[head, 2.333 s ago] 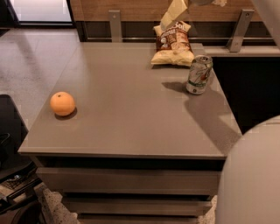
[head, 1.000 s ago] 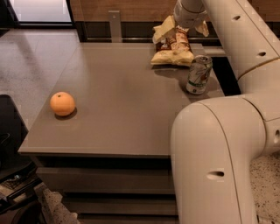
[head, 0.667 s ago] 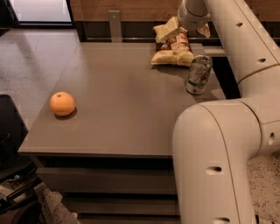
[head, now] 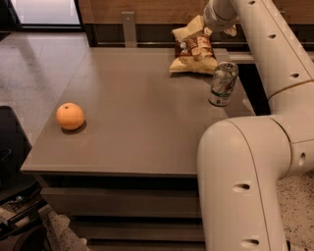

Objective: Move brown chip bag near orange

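Bag sits upper right, gripper at its top; we are not holding it. We should grip it, lift clear of the can, then carry left toward the orange.

Probably an office break area: a grey counter on a polished pale floor, with a wood-panelled wall behind. The robot's gripper hangs over the counter's far edge.

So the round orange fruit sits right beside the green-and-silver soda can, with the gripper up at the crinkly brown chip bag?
No. In the camera view the round orange fruit lies at the table's front left, far from the green-and-silver soda can on the right. The gripper is up at the crinkly brown chip bag, yes.
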`<state>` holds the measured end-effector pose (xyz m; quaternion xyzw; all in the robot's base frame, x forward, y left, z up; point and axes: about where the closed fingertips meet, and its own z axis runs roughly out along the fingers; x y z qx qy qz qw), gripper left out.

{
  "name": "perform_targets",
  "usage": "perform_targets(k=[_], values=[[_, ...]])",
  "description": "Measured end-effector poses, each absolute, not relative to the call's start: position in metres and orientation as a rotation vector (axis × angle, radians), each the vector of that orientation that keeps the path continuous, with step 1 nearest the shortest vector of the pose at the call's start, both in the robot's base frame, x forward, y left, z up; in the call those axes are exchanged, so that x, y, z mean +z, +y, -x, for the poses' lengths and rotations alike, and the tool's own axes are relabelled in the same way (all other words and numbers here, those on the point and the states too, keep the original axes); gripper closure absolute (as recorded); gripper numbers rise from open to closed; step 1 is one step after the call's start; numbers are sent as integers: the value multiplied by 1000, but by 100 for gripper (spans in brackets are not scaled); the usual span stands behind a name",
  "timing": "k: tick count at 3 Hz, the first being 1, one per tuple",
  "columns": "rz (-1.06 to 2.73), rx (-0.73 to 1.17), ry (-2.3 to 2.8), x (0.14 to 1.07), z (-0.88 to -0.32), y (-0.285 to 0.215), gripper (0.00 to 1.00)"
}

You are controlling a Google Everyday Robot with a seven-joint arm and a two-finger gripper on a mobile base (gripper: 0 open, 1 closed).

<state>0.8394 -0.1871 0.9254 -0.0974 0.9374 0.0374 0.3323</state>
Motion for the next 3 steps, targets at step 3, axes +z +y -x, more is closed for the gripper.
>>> perform_targets(k=[3], values=[[363, -52, 2588, 880, -836, -173, 0]])
